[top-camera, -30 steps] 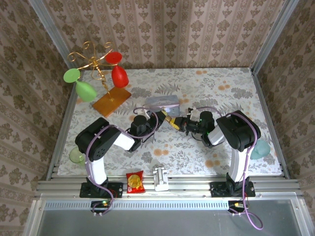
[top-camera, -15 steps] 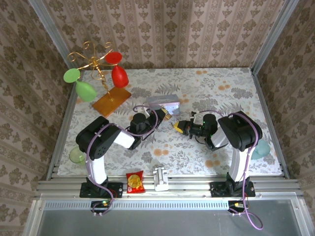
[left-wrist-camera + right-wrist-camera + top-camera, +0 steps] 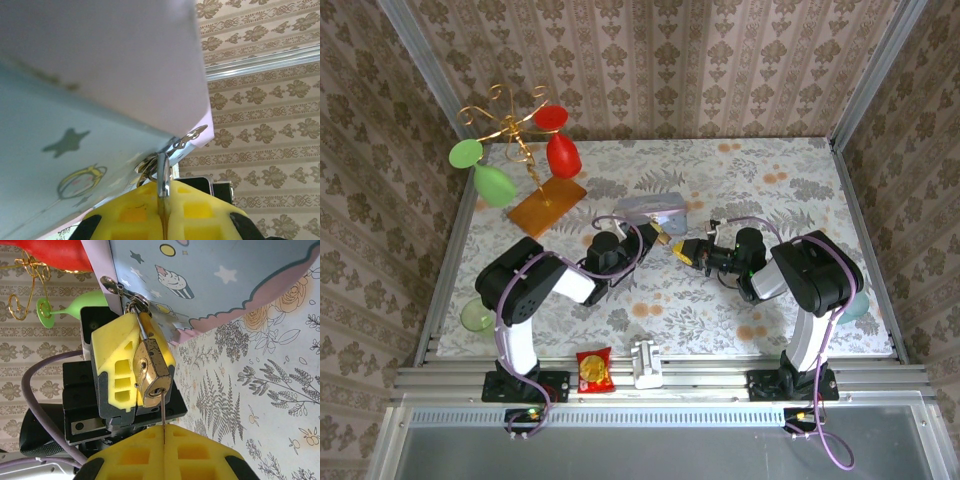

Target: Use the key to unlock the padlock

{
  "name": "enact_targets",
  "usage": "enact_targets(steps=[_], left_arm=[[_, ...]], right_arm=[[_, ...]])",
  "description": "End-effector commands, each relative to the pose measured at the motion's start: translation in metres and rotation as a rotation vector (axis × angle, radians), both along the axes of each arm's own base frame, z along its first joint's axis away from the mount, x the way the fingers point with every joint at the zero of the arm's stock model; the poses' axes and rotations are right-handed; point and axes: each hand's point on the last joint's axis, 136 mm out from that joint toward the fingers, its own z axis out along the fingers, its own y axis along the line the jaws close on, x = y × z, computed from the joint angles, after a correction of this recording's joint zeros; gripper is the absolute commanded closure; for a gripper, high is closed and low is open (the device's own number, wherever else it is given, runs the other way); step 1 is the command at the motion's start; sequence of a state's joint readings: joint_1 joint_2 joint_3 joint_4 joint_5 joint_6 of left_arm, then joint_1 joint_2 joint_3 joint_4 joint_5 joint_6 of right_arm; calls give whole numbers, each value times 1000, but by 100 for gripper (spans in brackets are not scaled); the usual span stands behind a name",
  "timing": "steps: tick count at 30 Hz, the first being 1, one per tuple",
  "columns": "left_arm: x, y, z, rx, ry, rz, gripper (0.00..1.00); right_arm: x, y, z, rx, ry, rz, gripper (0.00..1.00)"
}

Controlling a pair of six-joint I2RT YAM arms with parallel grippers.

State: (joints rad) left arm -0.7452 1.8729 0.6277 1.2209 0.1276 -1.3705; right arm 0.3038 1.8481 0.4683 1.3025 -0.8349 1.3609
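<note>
1. The left arm folds low from its base, at 7 o'clock on the table in the top view. Its wrist points toward 2 o'clock, bringing the left gripper (image 3: 653, 236) to the 6 o'clock edge of the pale blue cartoon-printed tin with a pink border (image 3: 650, 210).
2. Its yellow foam fingers (image 3: 117, 365) are clamped on the tiny brass-gold padlock (image 3: 152, 365). The padlock's thin silver U-shaped shackle (image 3: 162, 176) is threaded through the small silver hasp (image 3: 112, 286) at the tin's corner. The padlock therefore hangs just off the tin, keyhole end toward 6 o'clock in the right wrist view.
3. The thin silver key (image 3: 163, 407), seen edge-on, runs straight from the keyhole down to the right gripper (image 3: 164, 437), whose yellow fingers are pinched on it. How deep the tip sits cannot be told.
4. The step in hand looks like turning the key. It would go best with the right wrist rolling about the blade's own line, neither pulling nor levering sideways. Meanwhile the left grip should brace the padlock body against the twist, since the slim blade could slip or bend.
5. The right arm rises from its base at 5 o'clock, elbow bent. Its forearm lies toward 9 o'clock, nose to nose with the left gripper.
</note>
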Motion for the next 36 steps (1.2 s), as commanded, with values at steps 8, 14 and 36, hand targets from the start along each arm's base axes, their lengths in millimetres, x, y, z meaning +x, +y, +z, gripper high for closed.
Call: enact_targets(steps=[8,14,36], left_arm=[[-12,-22,33,-100,-60,-60,100],[-21,-26,31,-112,-35,-82,100],[-25,-43,39,-149,-29,-107,100]], right_arm=[[8,0,9,4,-54,0,100],[16,-11,11,8,-58,-18,100],[18,-17,-8,-6,2,-59,100]])
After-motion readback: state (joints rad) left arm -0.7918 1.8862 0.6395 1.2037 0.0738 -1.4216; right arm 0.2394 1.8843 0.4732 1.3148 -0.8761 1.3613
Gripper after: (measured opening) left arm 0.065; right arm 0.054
